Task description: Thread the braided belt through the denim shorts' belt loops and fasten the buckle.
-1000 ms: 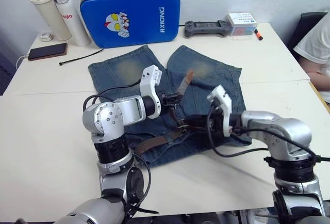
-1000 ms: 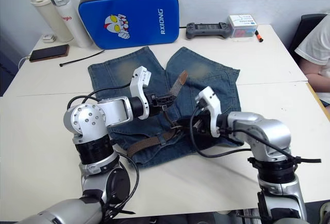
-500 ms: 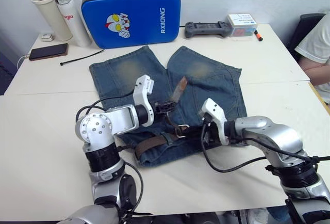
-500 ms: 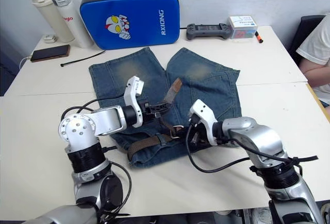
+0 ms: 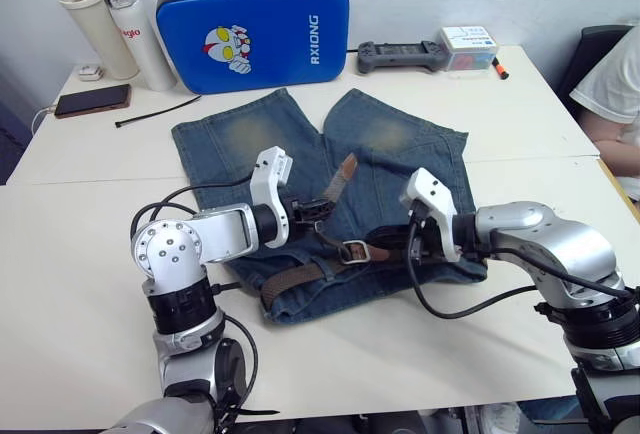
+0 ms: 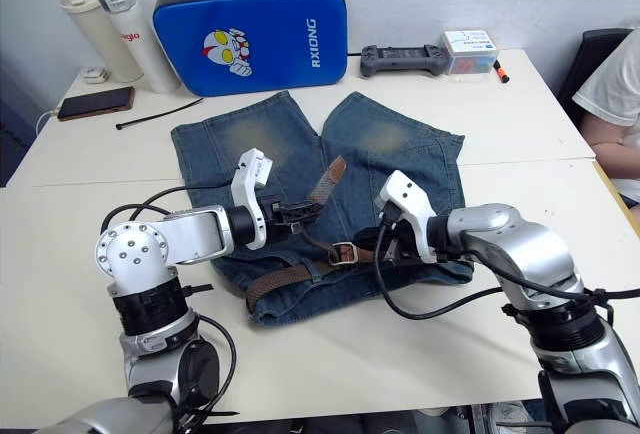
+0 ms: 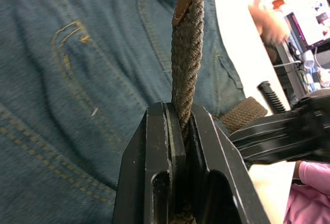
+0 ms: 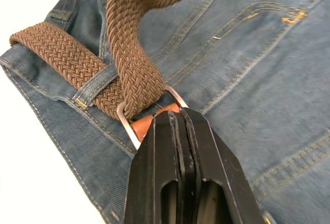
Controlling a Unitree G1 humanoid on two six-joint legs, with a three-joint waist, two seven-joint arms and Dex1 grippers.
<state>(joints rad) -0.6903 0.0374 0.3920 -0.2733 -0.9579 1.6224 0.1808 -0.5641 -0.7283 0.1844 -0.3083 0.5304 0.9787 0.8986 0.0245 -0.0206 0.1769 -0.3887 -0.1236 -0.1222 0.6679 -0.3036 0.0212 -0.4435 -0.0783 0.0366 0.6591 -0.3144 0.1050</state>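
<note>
The denim shorts (image 5: 400, 154) lie flat on the table with the waistband toward me. The braided belt (image 5: 295, 279) runs along the waistband under a belt loop (image 8: 95, 82). It then passes through the buckle (image 5: 352, 251) and rises to its leather tip (image 5: 347, 166). My left gripper (image 5: 322, 204) is shut on the strap just below that tip, holding it up off the denim (image 7: 180, 114). From the right side, my right gripper (image 5: 373, 246) is shut on the buckle at its leather tab (image 8: 172, 116).
Along the back stand a blue padded case (image 5: 250, 24) and two bottles (image 5: 90, 29). A phone (image 5: 92, 100) and a black cable tie (image 5: 155, 111) lie near them, with a controller (image 5: 400, 54) and a small box (image 5: 470, 46) further right. A person sits at the far right (image 5: 615, 84).
My left gripper has come lower and a little left with the strap end in it. My right gripper keeps its hold at the buckle. The head view has not shifted.
</note>
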